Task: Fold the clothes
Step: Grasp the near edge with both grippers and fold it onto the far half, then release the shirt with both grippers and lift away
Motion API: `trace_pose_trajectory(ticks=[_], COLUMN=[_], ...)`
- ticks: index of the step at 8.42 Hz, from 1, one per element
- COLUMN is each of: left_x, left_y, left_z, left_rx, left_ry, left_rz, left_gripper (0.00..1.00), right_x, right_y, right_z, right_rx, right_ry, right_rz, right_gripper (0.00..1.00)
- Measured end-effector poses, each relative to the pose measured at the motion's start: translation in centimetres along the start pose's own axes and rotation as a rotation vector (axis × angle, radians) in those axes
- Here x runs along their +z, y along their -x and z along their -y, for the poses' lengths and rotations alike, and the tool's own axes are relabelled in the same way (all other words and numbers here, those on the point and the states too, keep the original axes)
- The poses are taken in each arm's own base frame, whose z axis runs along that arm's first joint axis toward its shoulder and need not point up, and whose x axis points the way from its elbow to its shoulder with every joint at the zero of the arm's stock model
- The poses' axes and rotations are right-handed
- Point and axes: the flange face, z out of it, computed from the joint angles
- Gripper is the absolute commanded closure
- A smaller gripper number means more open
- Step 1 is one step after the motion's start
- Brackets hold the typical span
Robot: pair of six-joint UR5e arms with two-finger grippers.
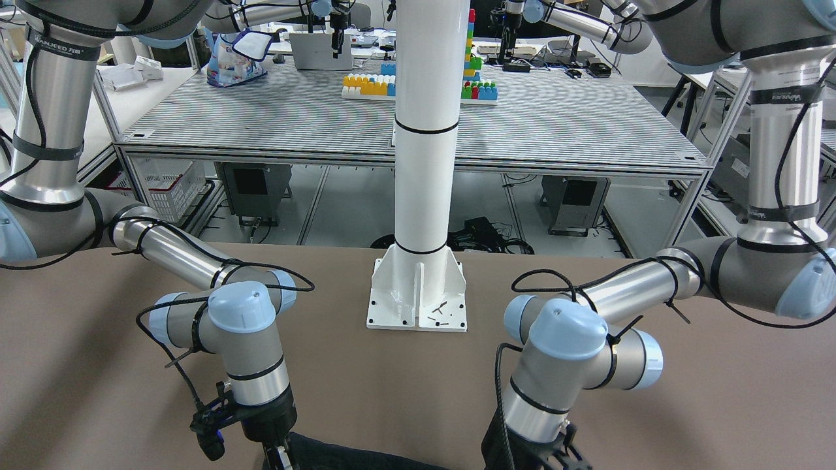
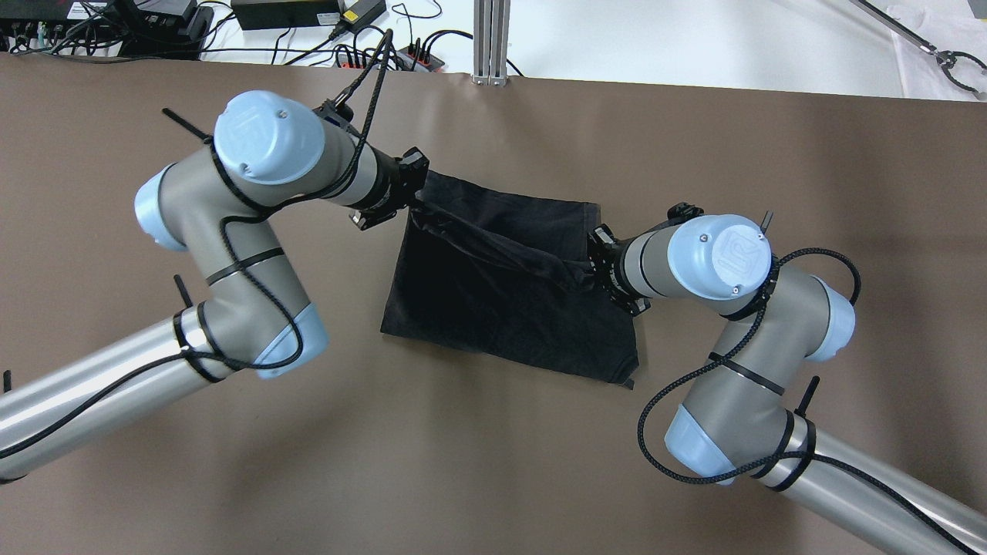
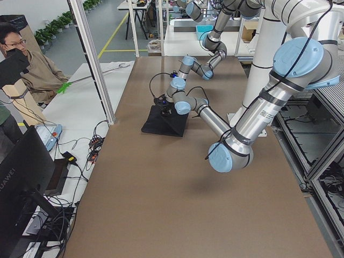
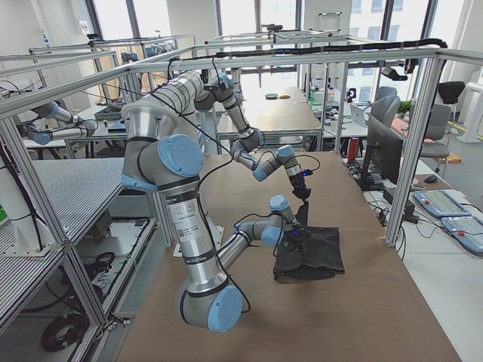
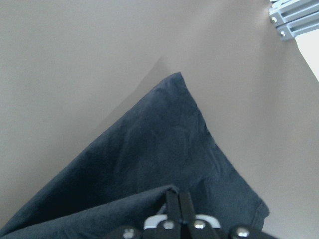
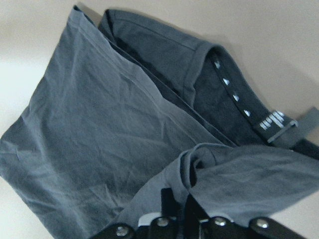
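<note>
The black garment (image 2: 501,301) lies on the brown table (image 2: 493,462), wrinkled, with a raised fold running between my two grippers. My left gripper (image 2: 416,206) is shut on the garment's far left corner. In the left wrist view the closed fingers (image 5: 178,199) pinch the dark fabric (image 5: 149,159). My right gripper (image 2: 588,267) is shut on the garment's right edge. In the right wrist view its fingers (image 6: 174,201) pinch a bunched fold, and the collar label (image 6: 273,122) shows. The garment's edge also shows in the front-facing view (image 1: 346,457).
The white pillar's base plate (image 1: 418,303) stands at the table's robot side. Power strips and cables (image 2: 293,19) and an aluminium post (image 2: 490,38) line the far edge. An operator (image 3: 32,70) sits beyond that edge. Bare tabletop surrounds the garment.
</note>
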Motion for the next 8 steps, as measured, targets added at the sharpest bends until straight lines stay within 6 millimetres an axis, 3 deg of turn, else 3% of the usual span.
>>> trace_pose_trajectory(ticks=[1,2,3,4,6,8], left_x=[2.7,5.6,8.7,10.8,12.2,12.2], left_y=[-2.3,-3.8,-4.3,-4.1,-3.9,-4.5], left_z=[1.8,3.8,6.3,8.6,10.1,10.1], left_rx=[-0.007,-0.004,0.012,0.045,0.099,0.116], left_ry=[-0.023,-0.042,-0.067,-0.096,-0.152,-0.168], left_rz=[0.007,0.01,0.014,0.018,0.011,0.0], left_gripper=[1.0,0.11,0.0,0.0,0.0,0.0], right_x=[1.2,2.6,4.1,5.5,6.1,5.8], right_y=[1.1,2.1,3.5,5.7,9.2,10.2], right_z=[1.0,2.1,3.9,5.8,8.3,9.1], right_rx=[-0.009,-0.014,-0.011,-0.004,-0.007,-0.02], right_ry=[-0.019,-0.034,-0.051,-0.075,-0.11,-0.109], right_rz=[0.0,0.003,0.02,0.034,0.056,0.06], right_gripper=[0.75,0.07,0.05,0.05,0.05,0.05])
